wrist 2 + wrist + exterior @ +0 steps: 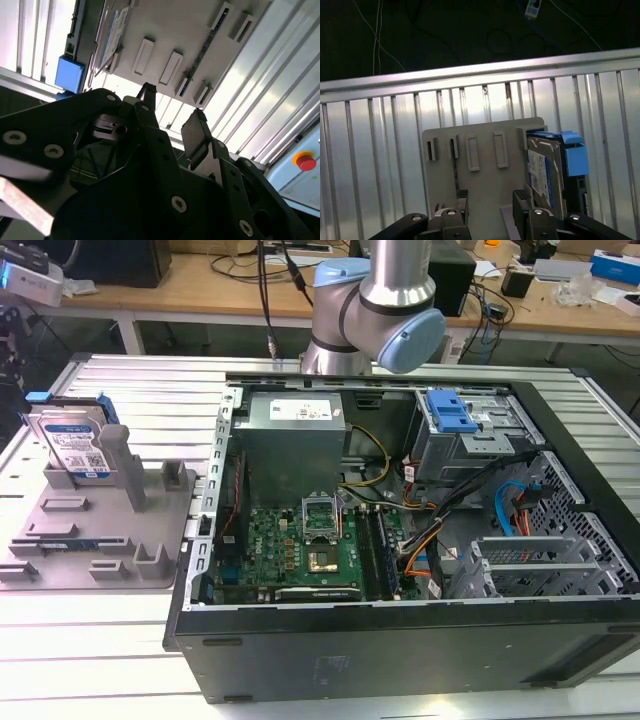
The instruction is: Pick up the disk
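The disk (72,440) is a silver-grey hard drive with a white-and-blue label and blue side rails. It stands on edge in a slot of the grey fixture tray (90,530) at the exterior view's left. In the first wrist view the disk (545,170) sits at one side of the tray (480,145), and my gripper (491,202) hangs above the tray beside it, open, with nothing between its black fingers (521,200). The second wrist view shows my gripper (170,112) open too, well apart from the disk (113,30).
An open computer case (400,520) lies in the middle of the ribbed metal table (150,390), with a blue-handled drive cage (450,415) inside. The arm (375,310) rises behind the case. A red stop button (305,161) sits off the table.
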Robot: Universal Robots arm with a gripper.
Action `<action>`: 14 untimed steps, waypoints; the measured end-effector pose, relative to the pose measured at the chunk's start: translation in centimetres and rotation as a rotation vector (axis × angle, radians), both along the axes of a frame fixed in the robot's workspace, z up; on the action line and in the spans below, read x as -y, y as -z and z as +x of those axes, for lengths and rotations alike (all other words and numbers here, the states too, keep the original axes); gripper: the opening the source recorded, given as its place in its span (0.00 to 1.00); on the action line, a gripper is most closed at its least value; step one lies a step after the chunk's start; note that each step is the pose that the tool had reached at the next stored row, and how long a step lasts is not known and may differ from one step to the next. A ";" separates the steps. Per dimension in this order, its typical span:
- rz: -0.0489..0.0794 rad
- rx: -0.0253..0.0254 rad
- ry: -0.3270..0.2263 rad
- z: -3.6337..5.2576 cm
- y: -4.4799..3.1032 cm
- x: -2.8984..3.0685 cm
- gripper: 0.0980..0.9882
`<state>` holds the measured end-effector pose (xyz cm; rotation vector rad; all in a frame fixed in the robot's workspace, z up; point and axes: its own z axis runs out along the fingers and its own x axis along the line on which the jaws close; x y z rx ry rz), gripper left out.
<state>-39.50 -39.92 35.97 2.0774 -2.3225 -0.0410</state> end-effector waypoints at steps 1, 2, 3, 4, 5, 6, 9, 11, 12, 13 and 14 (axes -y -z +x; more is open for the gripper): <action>0.000 -0.0001 0.000 -0.05 0.00 0.00 0.43; 0.000 0.0060 -0.003 -0.05 -0.01 -0.01 0.43; 0.000 0.0212 -0.008 -0.05 0.00 -0.02 0.43; 0.000 0.0367 -0.012 -0.05 0.00 -0.04 0.43; 0.000 0.0531 -0.016 -0.04 0.00 -0.21 0.43; 0.000 0.0539 -0.016 -0.06 0.06 -0.59 0.43; 0.000 0.0541 -0.017 -0.09 0.16 -2.54 0.43; 0.000 0.0540 -0.017 -0.21 0.16 -3.38 0.43; 0.000 0.0540 -0.017 -0.32 0.17 -3.87 0.43; 0.000 0.0541 -0.018 -0.46 0.18 -4.26 0.43; 0.000 0.0540 -0.018 -0.77 0.20 -4.80 0.43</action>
